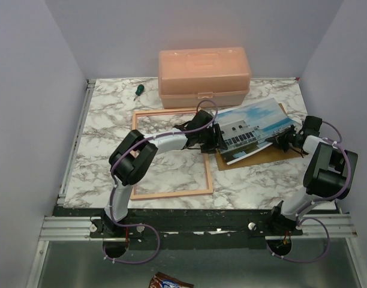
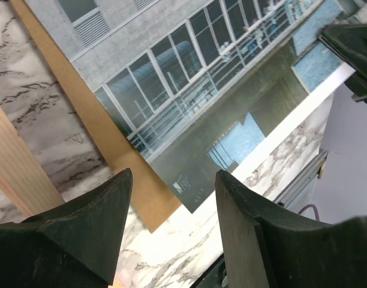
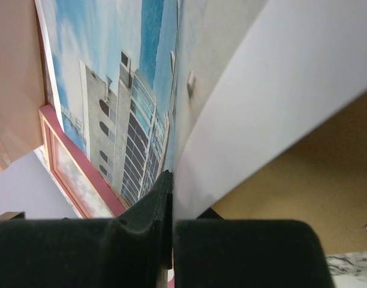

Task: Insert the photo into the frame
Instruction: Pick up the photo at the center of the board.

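Note:
The photo [image 1: 255, 129], a white building against blue sky, lies across the brown backing board [image 1: 255, 157] right of the thin frame [image 1: 171, 193]. My right gripper [image 1: 285, 141] is shut on the photo's right edge. In the right wrist view the jaws [image 3: 171, 180] pinch that edge, with the picture side [image 3: 117, 108] on the left and the white back [image 3: 261, 102] lifted off the board [image 3: 315, 180]. My left gripper [image 1: 210, 141] hovers open over the photo's left corner. Its fingers [image 2: 174, 177] straddle nothing above the photo [image 2: 189, 90] and the board [image 2: 105, 132].
A peach plastic box [image 1: 204, 72] stands at the back of the marble table, with a green-handled screwdriver [image 1: 137, 90] to its left. The frame's pink side [image 3: 75, 162] shows beyond the photo. Purple walls enclose the table on three sides.

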You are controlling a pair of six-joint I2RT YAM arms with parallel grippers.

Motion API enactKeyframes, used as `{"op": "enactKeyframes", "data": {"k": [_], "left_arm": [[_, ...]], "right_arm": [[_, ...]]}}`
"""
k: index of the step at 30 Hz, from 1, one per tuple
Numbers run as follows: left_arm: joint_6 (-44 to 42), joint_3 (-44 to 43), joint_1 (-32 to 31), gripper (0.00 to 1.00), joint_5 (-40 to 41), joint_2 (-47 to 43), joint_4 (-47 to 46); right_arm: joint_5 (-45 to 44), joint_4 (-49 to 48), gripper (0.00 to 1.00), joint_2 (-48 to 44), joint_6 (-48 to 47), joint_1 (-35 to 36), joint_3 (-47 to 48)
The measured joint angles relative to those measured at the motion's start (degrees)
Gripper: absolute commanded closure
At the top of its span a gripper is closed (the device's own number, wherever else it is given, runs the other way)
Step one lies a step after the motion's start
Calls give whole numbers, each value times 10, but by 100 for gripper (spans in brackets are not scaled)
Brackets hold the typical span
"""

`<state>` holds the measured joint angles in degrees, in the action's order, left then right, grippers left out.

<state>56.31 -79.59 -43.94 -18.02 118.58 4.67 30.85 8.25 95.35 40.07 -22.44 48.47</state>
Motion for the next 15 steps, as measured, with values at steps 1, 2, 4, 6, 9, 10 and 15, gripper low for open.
{"op": "enactKeyframes", "data": {"k": [1,2,4,6,9,10,15], "left_arm": [[-2,2,0,39,0,-5,0],[-5,4,0,39,-1,-13,0],[-13,12,0,38,0,-40,1],[-21,22,0,36,-1,-74,1],[-32,33,3,35,0,-124,0],[-35,36,5,35,0,-147,-2],[-51,47,20,34,0,-246,-7]], "right_arm": [[-1,7,99,-4,-3,0,2],[-2,14,99,-8,-7,0,4],[-3,27,99,-17,-14,0,13],[-4,42,99,-29,-19,1,23],[-4,61,99,-53,-25,4,43],[-4,69,99,-62,-26,5,51],[-3,102,99,-101,-33,11,93]]}}
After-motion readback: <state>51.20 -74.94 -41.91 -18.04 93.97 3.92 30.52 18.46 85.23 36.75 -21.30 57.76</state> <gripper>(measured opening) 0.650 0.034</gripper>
